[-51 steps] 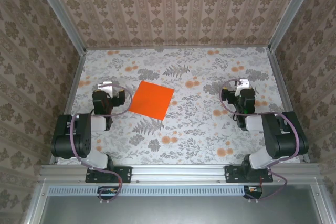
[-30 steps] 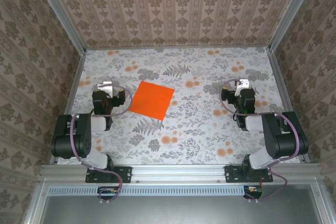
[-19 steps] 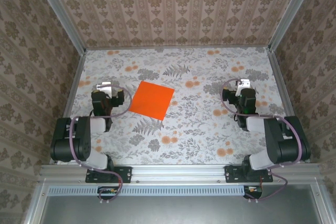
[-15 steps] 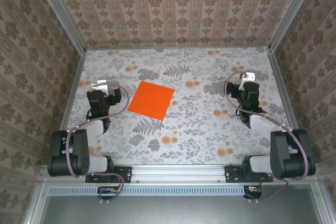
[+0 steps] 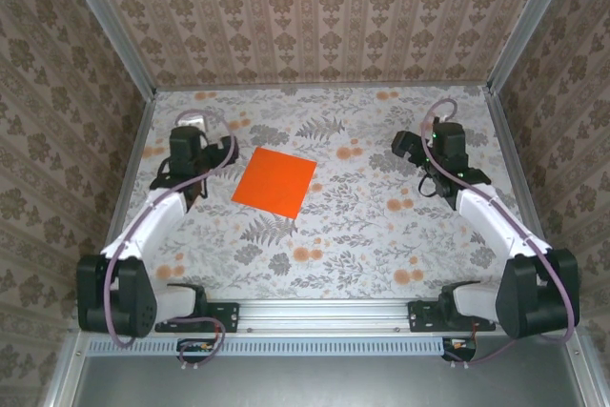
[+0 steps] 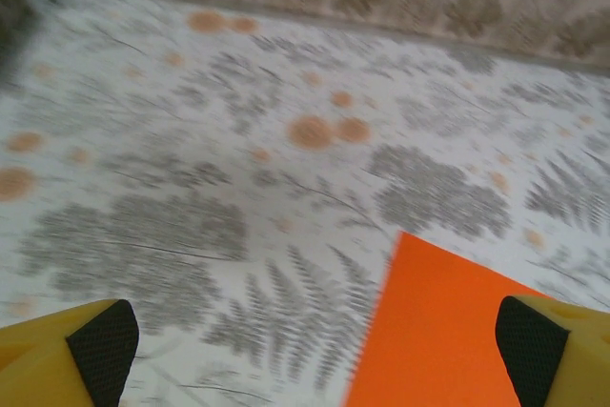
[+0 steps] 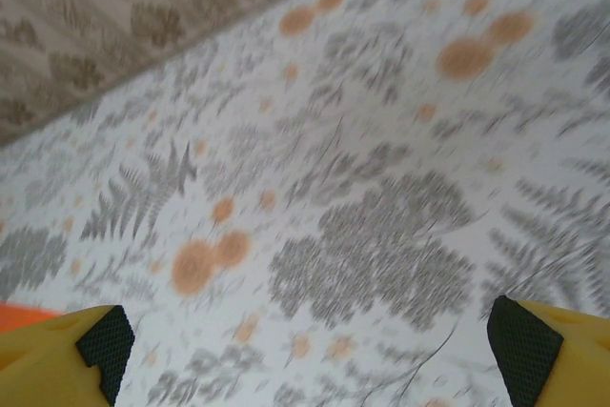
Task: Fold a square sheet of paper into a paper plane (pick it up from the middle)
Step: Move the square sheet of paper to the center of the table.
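Both arms reach over the grey floral-printed table top [image 5: 362, 235], and the thin, bright orange square sheet of paper [image 5: 274, 182] lies flat and unfolded left of centre. It sits between the two grippers, nearer the left one. Your left gripper [image 6: 316, 340], yellow-fingered with black pads [image 6: 100, 345], has its jaws spread wide and empty. In its wrist view one corner of the sheet points up between them, closer to the right-hand finger. Your right gripper [image 7: 315, 340] is spread just as wide and holds nothing. It is well apart from the sheet, and a sliver of orange shows at the lower left of its wrist view.

The main risk is the pick-up. The paper lies flush on the table, so pads closing on its middle may slide across it and push it away. They could also bunch it into a stray crease that spoils every later fold. If you come in at the corner now facing the left jaws, the sheet would likely droop and twist. It also lies skewed to the table edges, so you will need to line up the first fold with care. The pale orange printed spots nearby could be mistaken for the paper.

Both wrist views are blurred, and each cuts its fingers off at the bottom edge so that little more than the tips show. Both grippers are well above the table. Most of the sheet falls outside the left wrist view. From above, the fingers are hard to separate from the dark wrists and looping cables.
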Tool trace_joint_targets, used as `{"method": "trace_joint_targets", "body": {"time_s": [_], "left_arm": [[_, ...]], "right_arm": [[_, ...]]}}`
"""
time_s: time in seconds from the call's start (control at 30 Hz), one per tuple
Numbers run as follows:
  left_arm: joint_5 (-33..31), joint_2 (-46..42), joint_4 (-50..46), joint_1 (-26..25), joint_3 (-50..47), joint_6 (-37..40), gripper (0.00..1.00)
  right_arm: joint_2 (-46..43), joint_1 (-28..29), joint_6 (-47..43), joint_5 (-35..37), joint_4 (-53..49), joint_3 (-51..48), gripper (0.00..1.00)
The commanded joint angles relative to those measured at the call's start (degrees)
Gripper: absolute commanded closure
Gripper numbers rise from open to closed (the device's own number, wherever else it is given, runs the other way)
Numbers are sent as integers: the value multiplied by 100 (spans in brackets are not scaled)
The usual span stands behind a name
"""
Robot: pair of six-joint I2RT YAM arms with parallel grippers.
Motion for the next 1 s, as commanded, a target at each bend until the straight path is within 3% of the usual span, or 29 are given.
{"method": "trace_joint_targets", "body": {"time_s": [0.0, 0.13, 0.33, 0.8, 0.97], "left_arm": [[803, 675, -897, -367, 444, -616, 0], [863, 1598, -1213, -871, 1058, -934, 0], [930, 2572, -1495, -1143, 1532, -1437, 0], [891, 3074, -2160, -1474, 1314, -2553, 2], [1405, 3194, -2122, -1928, 1189, -3296, 2]], "right_arm": [[324, 384, 350, -363, -608, 350, 0], [600, 826, 422, -345, -650, 423, 0], [900, 1261, 594, -400, -606, 440, 0], [1136, 1552, 683, -455, -619, 455, 0], [1016, 1550, 696, -308, -771, 443, 0]]}}
